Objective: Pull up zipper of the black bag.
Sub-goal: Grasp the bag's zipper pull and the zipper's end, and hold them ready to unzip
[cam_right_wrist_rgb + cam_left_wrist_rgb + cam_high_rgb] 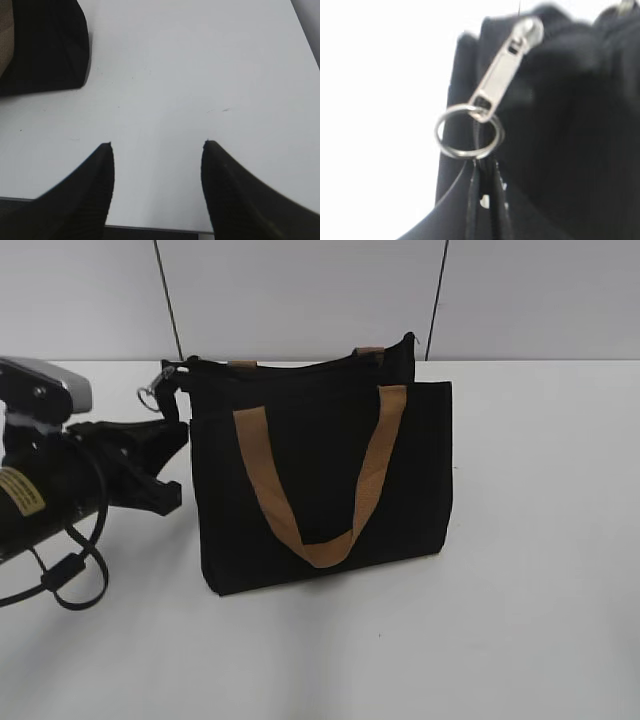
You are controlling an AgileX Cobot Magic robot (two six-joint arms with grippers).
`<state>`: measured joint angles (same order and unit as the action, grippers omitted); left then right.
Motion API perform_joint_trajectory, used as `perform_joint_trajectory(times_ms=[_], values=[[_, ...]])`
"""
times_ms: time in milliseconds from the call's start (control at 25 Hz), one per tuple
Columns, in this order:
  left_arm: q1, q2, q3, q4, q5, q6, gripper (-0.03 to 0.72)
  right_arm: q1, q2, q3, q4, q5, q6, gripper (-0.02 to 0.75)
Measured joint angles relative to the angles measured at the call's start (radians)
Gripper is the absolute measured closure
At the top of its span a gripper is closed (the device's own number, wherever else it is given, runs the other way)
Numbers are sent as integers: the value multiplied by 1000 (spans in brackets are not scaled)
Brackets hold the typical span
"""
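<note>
**Fingers and bag: stock at this moment**

Fingers of the left gripper [172,462]: black, set at the upper left end of the black bag [320,480], beside the zipper [507,67]. In the left wrist view they show as two dark blades pressed together at the bottom of the frame, directly below a silver ring [469,131]; whether they pinch anything cannot be told.

Fingers of the right gripper [157,150]: two black tips spread wide apart, nothing between them, hovering over bare white worktop [190,75]. A corner of the bag lies at the upper left of that view.

Black bag: rectangular fabric tote, standing upright near the middle of the worktop, towards its far edge. One tan strap handle [320,500] hangs in a loop down the front panel; the stubs of a second show at the top edge.

Zipper: silver slider and pull tab at the bag's left top corner, tab hanging at a slant, the ring threaded through its lower end. Image is soft.
</note>
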<state>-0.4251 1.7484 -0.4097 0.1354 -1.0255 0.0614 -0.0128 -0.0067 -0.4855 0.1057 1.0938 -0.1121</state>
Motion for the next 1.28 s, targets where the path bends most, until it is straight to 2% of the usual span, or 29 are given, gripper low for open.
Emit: perform_joint_trajectory(times_ms=[200,400,1280], values=[[0,-226,0,0,142,0,669,0,0,0,0,0,0,303],[0,-343,1,17,242,0,671,0,0,0,0,0,0,303],[0,-419,-11,42,280,-8,670,0,0,0,15,0,0,303]])
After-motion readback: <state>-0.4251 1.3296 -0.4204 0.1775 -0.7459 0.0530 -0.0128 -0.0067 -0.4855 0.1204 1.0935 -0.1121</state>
